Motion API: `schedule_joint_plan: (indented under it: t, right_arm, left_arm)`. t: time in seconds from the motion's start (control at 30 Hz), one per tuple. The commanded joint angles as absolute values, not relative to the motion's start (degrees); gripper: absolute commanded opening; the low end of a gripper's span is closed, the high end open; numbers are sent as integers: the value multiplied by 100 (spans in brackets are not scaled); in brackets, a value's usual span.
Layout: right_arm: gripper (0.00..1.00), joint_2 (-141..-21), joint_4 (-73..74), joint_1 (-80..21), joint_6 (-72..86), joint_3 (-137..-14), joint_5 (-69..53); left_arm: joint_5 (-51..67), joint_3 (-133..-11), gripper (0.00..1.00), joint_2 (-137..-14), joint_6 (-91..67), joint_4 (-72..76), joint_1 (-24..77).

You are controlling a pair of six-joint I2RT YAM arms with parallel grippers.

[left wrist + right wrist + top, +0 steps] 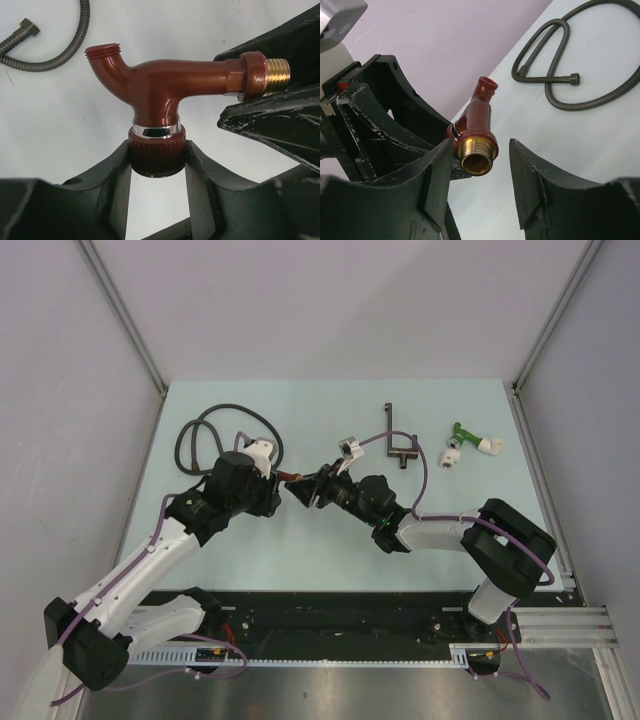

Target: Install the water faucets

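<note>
The reddish-brown faucet (165, 85) hangs above the table between both arms (293, 478). My left gripper (157, 147) is shut on its ribbed cap, the curved spout pointing up and left in the left wrist view. Its brass threaded end (477, 162) sits between the fingers of my right gripper (481, 150), close to one finger, with a clear gap to the other, so those jaws stand open. One right finger (270, 125) shows just under the thread. The green faucet (465, 432) with its white elbow (490, 445) lies on the table at the back right.
A coiled black hose (200, 435) lies at the back left, behind the left arm. A dark T-shaped bar (395, 435) and a small white fitting (452, 454) lie between the grippers and the green faucet. Grey walls close in the table's sides.
</note>
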State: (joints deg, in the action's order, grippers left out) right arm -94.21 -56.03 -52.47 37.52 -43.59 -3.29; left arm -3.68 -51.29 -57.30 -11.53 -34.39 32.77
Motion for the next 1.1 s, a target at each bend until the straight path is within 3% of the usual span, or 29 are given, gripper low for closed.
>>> schedule_joint_plan:
  t: [0.0,0.13,0.23,0.33,0.37,0.43,0.47,0.53,0.57,0.7,0.77,0.87,1.07]
  right_arm:
    - [51,-9308,-5854,-5282,3700,-4588,-158]
    - [43,-9316,-5871,-5291,3700,-4588,-193]
    - [30,-9308,-5862,-5282,3709,-4588,-246]
    - [8,-9273,-5845,-5273,3700,-4579,-325]
    - [0,-9255,-5793,-5273,3691,-4579,-351]
    - [0,-9167,-5722,-5273,3665,-4588,-404]
    - [0,-9132,-5626,-5273,3622,-4588,-465]
    - [0,-8983,-5494,-5265,3577,-4579,-527]
    - [0,-8904,-5319,-5265,3542,-4570,-588]
    - [0,-8509,-4931,-5230,3340,-4465,-712]
    - [0,-8228,-4739,-5203,3287,-4395,-782]
    - [0,-7850,-4685,-5098,3296,-4193,-1001]
    - [0,-7348,-4290,-4975,3138,-4078,-1607]
  left_arm:
    - [-246,-5089,0,-5590,-1134,-3173,3322]
    - [-237,-5089,0,-5581,-1108,-3182,3322]
    - [-229,-5089,0,-5563,-1099,-3173,3331]
    - [-185,-5080,1,-5537,-1081,-3164,3331]
    - [-150,-5080,6,-5520,-1072,-3147,3331]
    - [-62,-5045,18,-5432,-1055,-3103,3331]
    - [-53,-5028,32,-5379,-1063,-3033,3331]
    - [-44,-4992,45,-5196,-1090,-2971,3331]
    - [-44,-4983,58,-5125,-1125,-2910,3314]
    - [525,-4756,84,-4554,-1379,-2488,3033]
    - [1443,-4449,93,-4185,-1678,-2042,2474]
    - [2625,-3974,98,-3868,-2091,-1399,1647]
    - [4972,-3253,99,-3771,-3075,269,1126]
